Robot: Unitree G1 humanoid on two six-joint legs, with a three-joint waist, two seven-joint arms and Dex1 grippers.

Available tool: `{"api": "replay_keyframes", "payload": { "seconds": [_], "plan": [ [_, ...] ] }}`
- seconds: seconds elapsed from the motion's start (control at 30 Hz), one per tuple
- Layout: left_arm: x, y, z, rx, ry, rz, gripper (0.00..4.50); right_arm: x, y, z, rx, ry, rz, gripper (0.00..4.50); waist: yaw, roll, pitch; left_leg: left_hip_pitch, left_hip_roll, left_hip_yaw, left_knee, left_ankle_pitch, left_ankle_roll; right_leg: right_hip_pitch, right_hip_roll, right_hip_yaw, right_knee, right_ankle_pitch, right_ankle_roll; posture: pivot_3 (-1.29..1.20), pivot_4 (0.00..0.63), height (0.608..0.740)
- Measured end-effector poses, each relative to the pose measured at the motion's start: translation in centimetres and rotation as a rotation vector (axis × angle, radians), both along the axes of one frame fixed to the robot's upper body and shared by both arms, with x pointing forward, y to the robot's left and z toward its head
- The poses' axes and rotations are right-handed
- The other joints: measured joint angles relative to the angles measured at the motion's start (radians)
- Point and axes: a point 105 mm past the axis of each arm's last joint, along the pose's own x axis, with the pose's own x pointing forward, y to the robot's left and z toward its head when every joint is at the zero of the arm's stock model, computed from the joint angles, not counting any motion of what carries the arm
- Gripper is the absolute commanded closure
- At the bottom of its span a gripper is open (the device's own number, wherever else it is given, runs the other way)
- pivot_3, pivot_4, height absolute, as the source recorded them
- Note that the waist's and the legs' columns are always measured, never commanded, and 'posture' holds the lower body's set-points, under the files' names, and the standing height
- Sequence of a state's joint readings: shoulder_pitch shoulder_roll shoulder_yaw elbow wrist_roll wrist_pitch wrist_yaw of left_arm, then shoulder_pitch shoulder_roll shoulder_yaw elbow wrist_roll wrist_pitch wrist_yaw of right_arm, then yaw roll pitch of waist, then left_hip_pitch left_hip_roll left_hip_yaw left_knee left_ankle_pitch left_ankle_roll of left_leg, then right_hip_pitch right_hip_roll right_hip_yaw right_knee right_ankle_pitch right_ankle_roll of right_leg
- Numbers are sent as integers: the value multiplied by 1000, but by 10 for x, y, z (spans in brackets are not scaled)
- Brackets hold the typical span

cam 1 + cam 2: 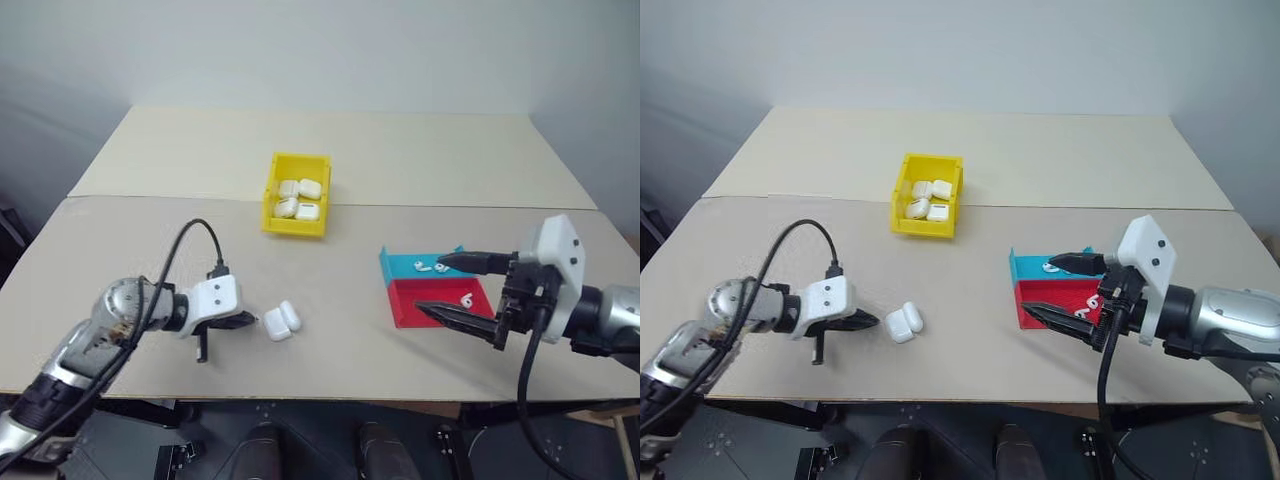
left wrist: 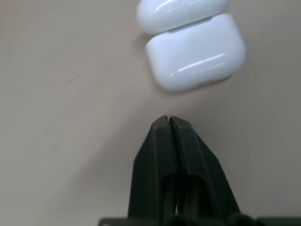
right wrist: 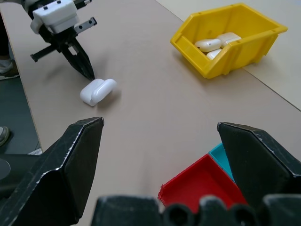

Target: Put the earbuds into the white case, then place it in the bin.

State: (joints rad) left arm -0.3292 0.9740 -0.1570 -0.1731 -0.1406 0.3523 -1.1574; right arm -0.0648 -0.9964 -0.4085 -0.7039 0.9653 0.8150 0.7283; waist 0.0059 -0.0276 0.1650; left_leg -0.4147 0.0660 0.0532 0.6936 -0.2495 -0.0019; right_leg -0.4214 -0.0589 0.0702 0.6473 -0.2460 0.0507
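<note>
Left eye view: beige table (image 1: 400,160) against grey wall, left tool (image 1: 250,320) pinched empty, right tool (image 1: 452,287) wide.

light: even, bright, overhead | shadows: soft, short | glare: highlights on white case (image 2: 195,56) | blur: none

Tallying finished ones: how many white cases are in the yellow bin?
4, clustered in the yellow bin: cases at and. More could be hidden underneath them. Another case lies open on the table.
</note>
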Motion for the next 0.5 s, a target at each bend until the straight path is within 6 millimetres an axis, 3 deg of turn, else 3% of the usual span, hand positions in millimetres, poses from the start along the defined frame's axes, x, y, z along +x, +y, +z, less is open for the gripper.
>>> {"api": "replay_keyframes", "payload": {
  "seconds": [0.17, 0.37, 0.4, 0.5],
  "plan": [
    [2, 1, 52, -33, 2, -42, 2245, 1, 1, 1, 3, 0, 14, 0, 5, 0, 0, -1, 0, 0, 0, 0, 0, 0, 0, 0, 0, 0, 0, 0, 150, 740],
    [-17, -18, 73, 38, 108, -156, 254, 4, 4, 2, 10, 6, 44, 0, 1, 0, 0, -1, 0, 0, 0, 0, 0, 0, 0, 0, 0, 0, 0, 0, 150, 740],
    [-20, -24, 76, 46, 121, -173, 12, 5, 4, 1, 11, 7, 43, 0, 2, 0, 0, -1, 0, 0, 0, 0, 0, 0, 0, 0, 0, 0, 0, 0, 150, 740],
    [-21, -33, 78, 77, 150, -166, 12, 6, 5, 2, 15, 1, 44, 0, 2, 0, 0, -1, 0, -1, 0, 0, 0, 0, 0, 0, 0, 0, 0, 0, 150, 740]
  ]
}}
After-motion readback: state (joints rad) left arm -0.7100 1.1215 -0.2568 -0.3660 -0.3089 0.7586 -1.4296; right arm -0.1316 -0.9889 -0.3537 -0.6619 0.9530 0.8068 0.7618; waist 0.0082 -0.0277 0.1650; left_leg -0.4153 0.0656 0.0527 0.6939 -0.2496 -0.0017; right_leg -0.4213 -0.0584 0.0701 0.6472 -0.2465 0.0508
